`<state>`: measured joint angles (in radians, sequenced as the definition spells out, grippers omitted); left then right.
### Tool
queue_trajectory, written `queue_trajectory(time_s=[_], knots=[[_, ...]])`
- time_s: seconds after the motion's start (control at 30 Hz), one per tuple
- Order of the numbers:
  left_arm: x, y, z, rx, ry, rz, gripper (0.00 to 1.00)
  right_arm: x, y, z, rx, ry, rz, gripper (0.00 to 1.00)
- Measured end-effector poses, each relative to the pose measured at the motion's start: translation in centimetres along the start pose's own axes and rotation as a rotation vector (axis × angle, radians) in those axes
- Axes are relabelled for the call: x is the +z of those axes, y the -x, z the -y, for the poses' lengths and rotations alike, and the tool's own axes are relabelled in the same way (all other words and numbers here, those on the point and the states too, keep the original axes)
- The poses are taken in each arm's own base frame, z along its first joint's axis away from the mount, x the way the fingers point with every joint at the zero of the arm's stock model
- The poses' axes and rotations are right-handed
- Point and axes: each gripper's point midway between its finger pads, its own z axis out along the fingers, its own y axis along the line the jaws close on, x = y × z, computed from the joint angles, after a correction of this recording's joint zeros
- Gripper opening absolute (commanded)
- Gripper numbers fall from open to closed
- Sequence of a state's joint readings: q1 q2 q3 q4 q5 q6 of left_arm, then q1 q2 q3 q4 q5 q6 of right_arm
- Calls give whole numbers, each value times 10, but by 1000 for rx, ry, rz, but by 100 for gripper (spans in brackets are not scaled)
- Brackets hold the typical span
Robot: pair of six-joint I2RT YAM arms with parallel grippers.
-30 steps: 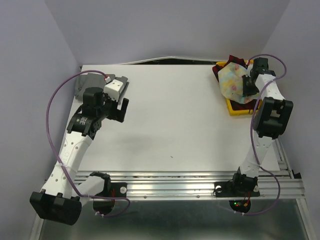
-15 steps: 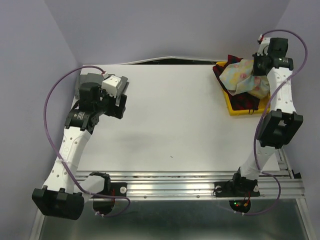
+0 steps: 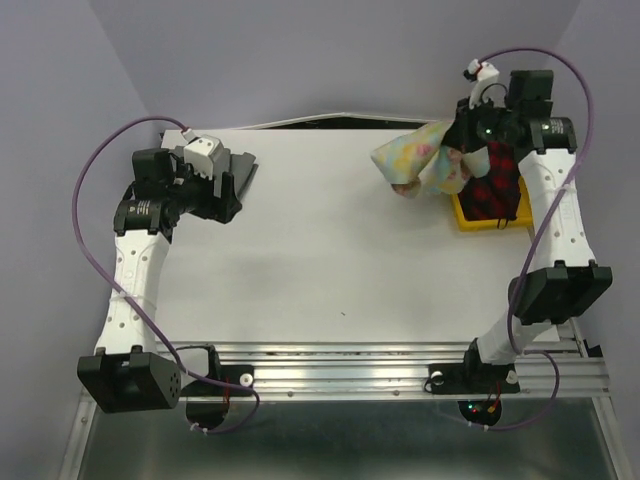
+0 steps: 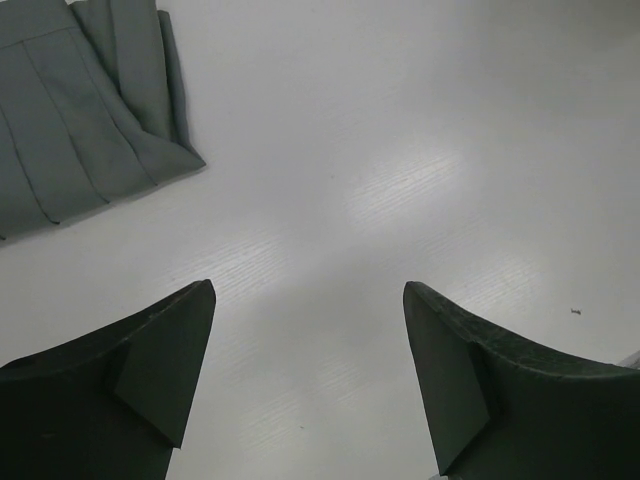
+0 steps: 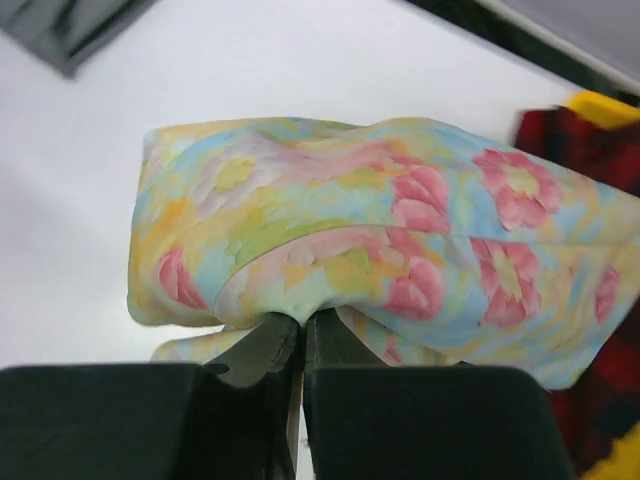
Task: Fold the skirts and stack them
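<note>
**Desk:** What are the right arm's jaws doing?

**Photographer:** The right gripper (image 5: 300, 335) has its jaws pressed nearly together on a fold of the floral skirt (image 5: 400, 240). The pastel cloth bunches above the fingers and hangs off both sides. From above, it dangles in the air over the far right corner of the table (image 3: 330, 250), just left of the yellow tray (image 3: 468, 220).

**Desk:** And in the tray?

**Photographer:** The plaid skirt (image 3: 495, 185), red and dark, lies heaped in it, to the right of the hanging floral one.

**Desk:** The left arm?

**Photographer:** The left gripper (image 4: 305, 290) has its jaws spread wide, with only white tabletop showing between the two dark fingers. It sits at the far left of the table. The grey skirt (image 4: 70, 130) lies flat on the surface just beyond the fingertips, pleats showing, apart from both fingers.
</note>
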<state>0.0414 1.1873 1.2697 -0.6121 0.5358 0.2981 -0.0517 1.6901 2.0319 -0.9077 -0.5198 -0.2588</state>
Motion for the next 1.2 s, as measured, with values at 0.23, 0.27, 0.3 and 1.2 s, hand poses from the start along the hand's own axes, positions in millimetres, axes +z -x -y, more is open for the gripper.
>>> queue_trajectory(time_s=[0.23,0.27,0.3,1.2], knots=[[-3,-6,7,71,-34,3,89,28,-94,-119,5,378,-184,28],[-3,-11,7,88,-40,-5,92,33,-122,-132,19,419,-242,43],[-2,-16,8,100,-47,-16,94,36,-140,-142,22,445,-281,60],[83,-180,70,380,-253,-518,74,44,-325,-166,203,328,-838,69]])
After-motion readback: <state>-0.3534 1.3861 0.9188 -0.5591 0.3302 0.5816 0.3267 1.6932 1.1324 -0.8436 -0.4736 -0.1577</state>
